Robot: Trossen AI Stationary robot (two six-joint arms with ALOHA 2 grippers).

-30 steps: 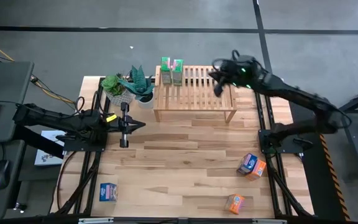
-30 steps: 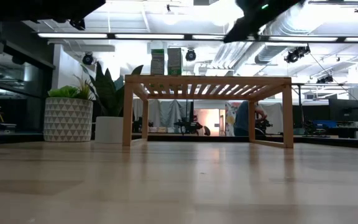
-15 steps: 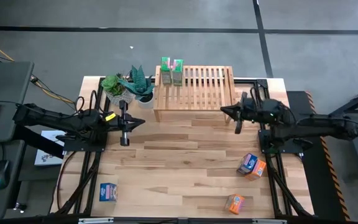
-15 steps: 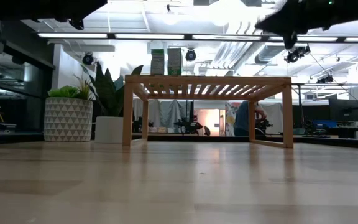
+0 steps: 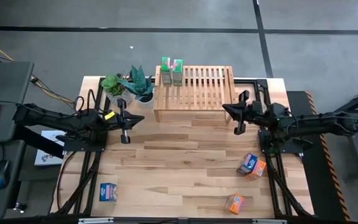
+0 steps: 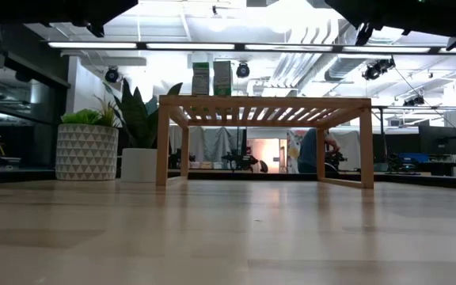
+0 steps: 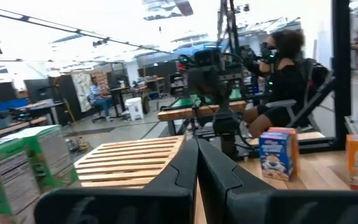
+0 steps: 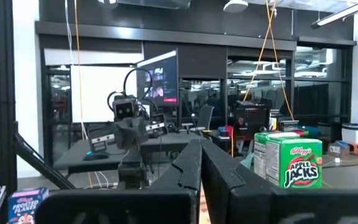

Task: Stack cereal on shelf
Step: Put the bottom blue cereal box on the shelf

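The shelf (image 5: 194, 93) stands at the table's far middle on its short legs. Two green cereal boxes (image 5: 171, 71) stand upright on its far left corner and also show in the low view (image 6: 212, 78). A blue box (image 5: 109, 191) lies near the front left. A blue and an orange box (image 5: 252, 165) lie together at the right, and another orange box (image 5: 234, 203) lies near the front. My left gripper (image 5: 135, 119) hovers shut left of the shelf, holding nothing. My right gripper (image 5: 225, 109) hovers shut by the shelf's near right corner, also holding nothing. The two grippers point toward each other.
Two potted plants (image 5: 128, 87) stand close against the shelf's left end. Bare plank tabletop (image 5: 185, 155) stretches between the arms and toward the front edge. In the room behind the table, a seated person (image 7: 288, 74) shows in the left wrist view.
My right gripper has come off its place above the shelf's right end, moving toward the near edge. It has turned and now points about level. It has stayed shut with nothing in it. The boxes have kept their places.
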